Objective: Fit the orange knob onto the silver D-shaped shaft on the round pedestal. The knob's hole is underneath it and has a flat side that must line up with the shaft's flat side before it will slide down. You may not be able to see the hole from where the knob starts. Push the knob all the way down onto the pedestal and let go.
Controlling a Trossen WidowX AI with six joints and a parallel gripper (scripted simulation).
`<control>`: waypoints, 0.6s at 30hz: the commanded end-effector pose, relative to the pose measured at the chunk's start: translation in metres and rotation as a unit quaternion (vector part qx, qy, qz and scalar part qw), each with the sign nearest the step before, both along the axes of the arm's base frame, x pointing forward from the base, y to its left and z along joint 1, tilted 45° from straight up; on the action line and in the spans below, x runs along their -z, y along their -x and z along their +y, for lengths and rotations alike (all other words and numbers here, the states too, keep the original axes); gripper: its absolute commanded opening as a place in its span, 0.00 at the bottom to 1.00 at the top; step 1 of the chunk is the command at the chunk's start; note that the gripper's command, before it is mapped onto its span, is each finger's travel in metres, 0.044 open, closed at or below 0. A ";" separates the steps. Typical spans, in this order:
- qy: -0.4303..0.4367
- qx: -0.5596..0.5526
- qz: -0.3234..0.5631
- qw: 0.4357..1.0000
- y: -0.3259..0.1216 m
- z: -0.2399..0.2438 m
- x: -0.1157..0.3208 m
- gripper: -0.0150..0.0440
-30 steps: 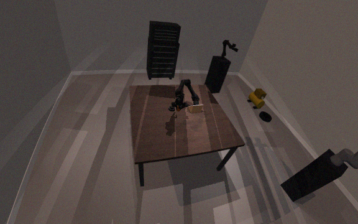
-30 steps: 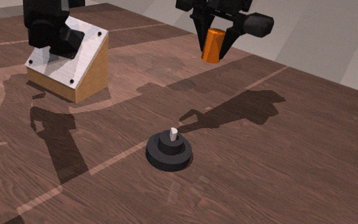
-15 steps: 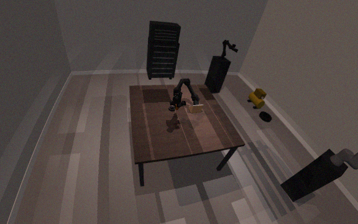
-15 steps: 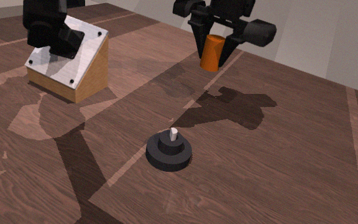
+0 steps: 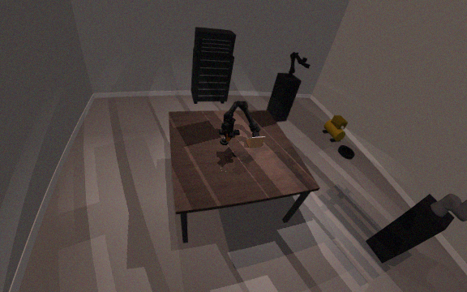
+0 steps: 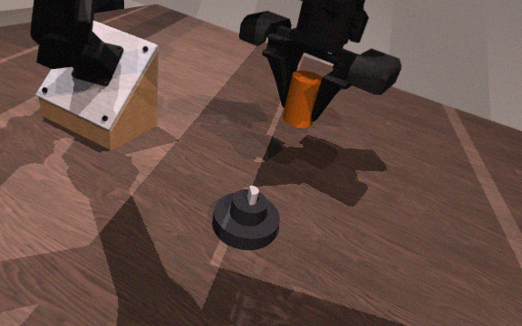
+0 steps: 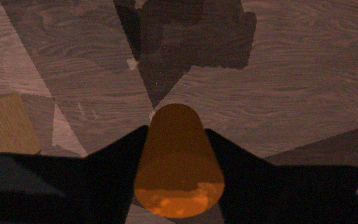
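Exterior view: orange knob (image 6: pixel 303 100) (image 7: pixel 179 165) held above the table (image 5: pixel 201 178) (image 6: pixel 379 217) (image 7: pixel 300 100), apart from the pedestal (image 6: pixel 265 226) and its bare silver shaft (image 6: pixel 253 195). I have my gripper (image 6: pixel 304 110) (image 7: pixel 176 132) closed on the knob's sides. Arm base mounted on a sloped block (image 5: pixel 255 142) (image 6: pixel 136 101) (image 7: pixel 7 125). Hole not visible to me.

A robotics lab, by the look of robot arms on black pedestals (image 5: pixel 283 97).
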State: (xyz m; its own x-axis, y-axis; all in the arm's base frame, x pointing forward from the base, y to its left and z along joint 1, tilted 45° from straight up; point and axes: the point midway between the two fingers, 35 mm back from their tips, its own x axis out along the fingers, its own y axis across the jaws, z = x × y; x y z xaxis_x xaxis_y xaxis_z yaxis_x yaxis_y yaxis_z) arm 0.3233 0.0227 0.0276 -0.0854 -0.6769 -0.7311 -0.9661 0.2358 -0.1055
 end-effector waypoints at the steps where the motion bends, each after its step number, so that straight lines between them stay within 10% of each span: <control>1: 0.002 -0.003 -0.001 1.000 0.000 -0.014 -0.008 0.25; 18: 0.008 -0.002 -0.001 1.000 0.009 -0.064 -0.033 0.25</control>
